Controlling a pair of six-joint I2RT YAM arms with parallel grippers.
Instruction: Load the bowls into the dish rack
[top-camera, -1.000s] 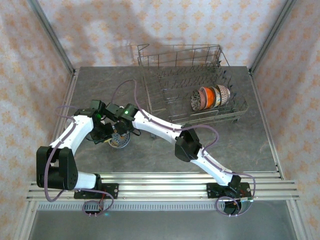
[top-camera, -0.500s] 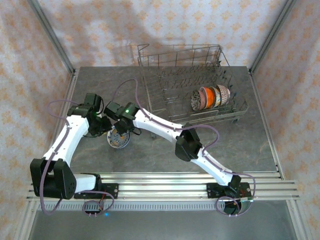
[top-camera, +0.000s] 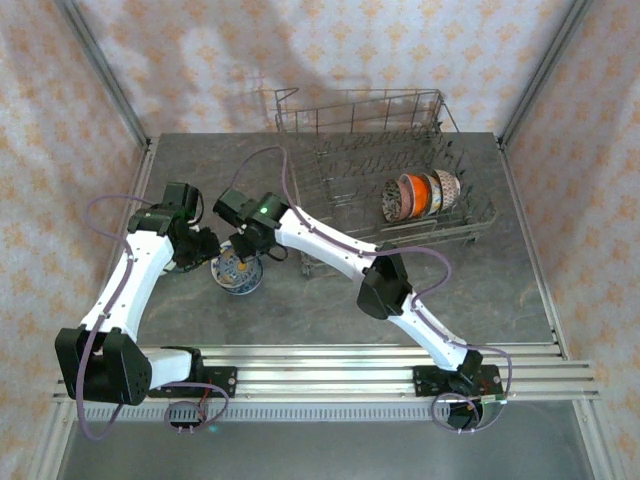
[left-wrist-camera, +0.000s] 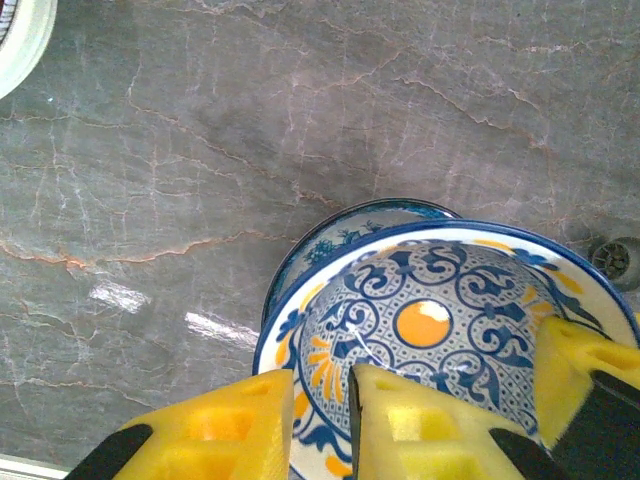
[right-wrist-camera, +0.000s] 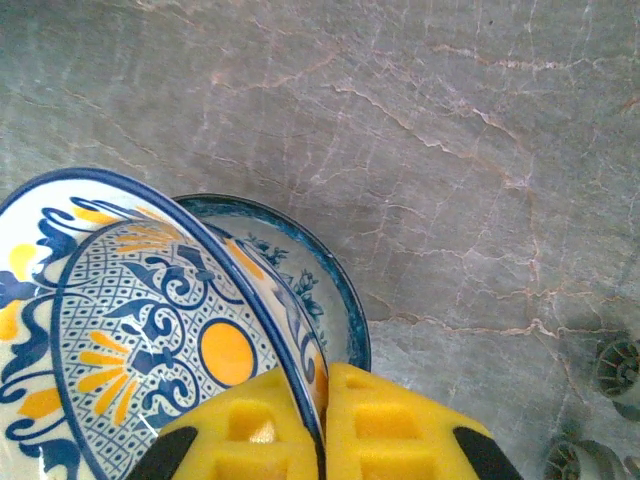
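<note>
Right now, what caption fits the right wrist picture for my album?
Right hand pinches the rim of a patterned bowl over a blue bowl on the grey table.

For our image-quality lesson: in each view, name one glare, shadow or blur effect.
Top external: soft shadow on the back wall above the dish rack. Left wrist: white glare streaks on the marble table; left fingers blurred. Right wrist: right fingers soft, blue-patterned bowl sharp.

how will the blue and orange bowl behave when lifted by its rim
Probably stiff and breakable: the blue-and-orange patterned bowl looks like glazed ceramic. The glossy rim may be slippery in the right end effector, which pinches it at one spot. Held tilted over the blue-and-white bowl, it could swing or clink against it.
</note>
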